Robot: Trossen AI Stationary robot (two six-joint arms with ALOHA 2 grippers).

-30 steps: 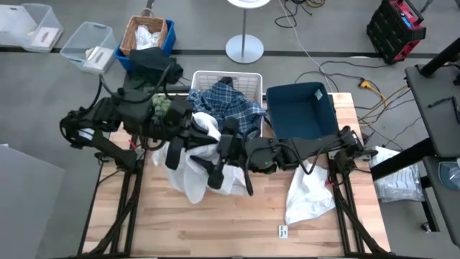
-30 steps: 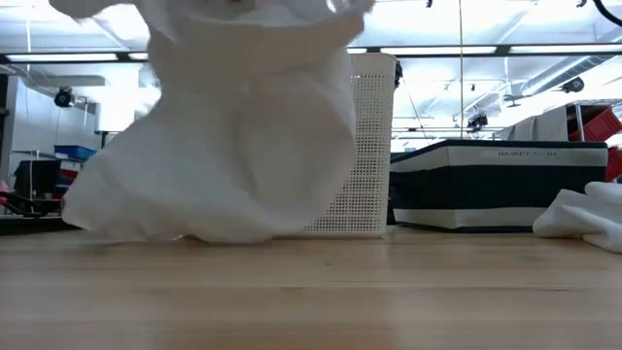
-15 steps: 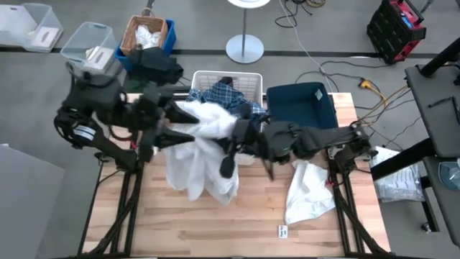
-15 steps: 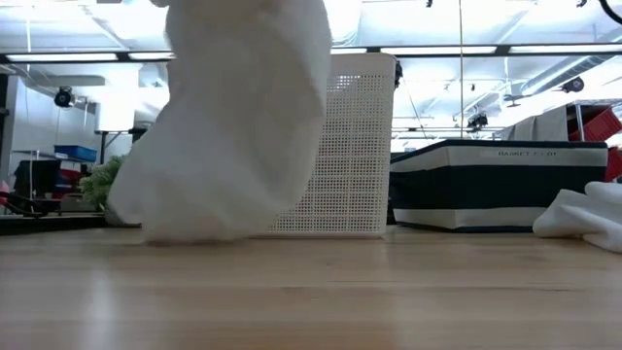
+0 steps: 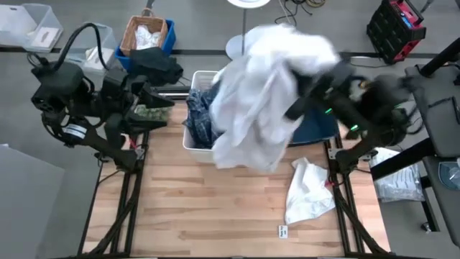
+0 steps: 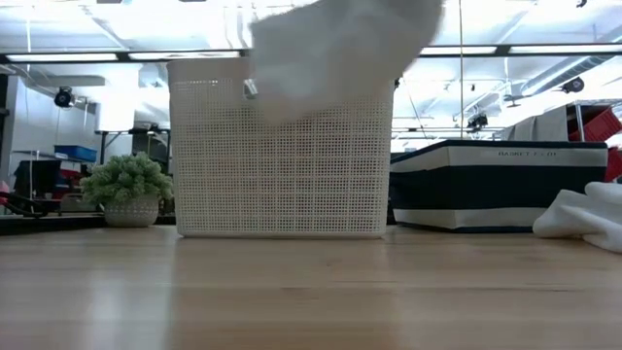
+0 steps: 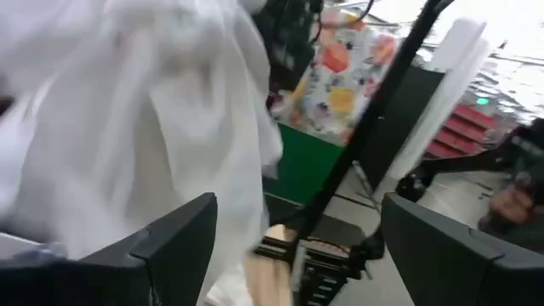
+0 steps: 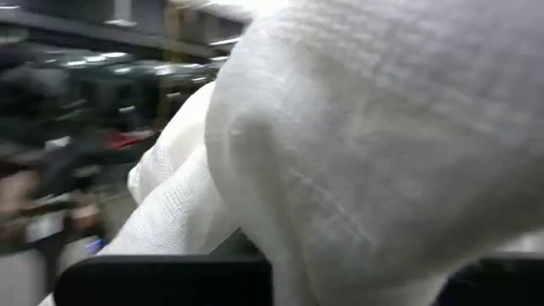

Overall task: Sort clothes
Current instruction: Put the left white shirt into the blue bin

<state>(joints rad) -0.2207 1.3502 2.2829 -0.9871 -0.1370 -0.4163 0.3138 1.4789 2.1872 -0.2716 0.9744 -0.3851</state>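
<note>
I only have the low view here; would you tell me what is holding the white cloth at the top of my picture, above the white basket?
Observer: The large white garment hangs from the right arm, high above the white basket and the navy bin.
Operator: Thank you. Is the left arm helping with it?
Observer: No. The left gripper is open and empty, off to the basket's left near the plant.
Operator: And is anything inside the basket?
Observer: Yes, a blue-and-white plaid shirt lies in it.
</note>
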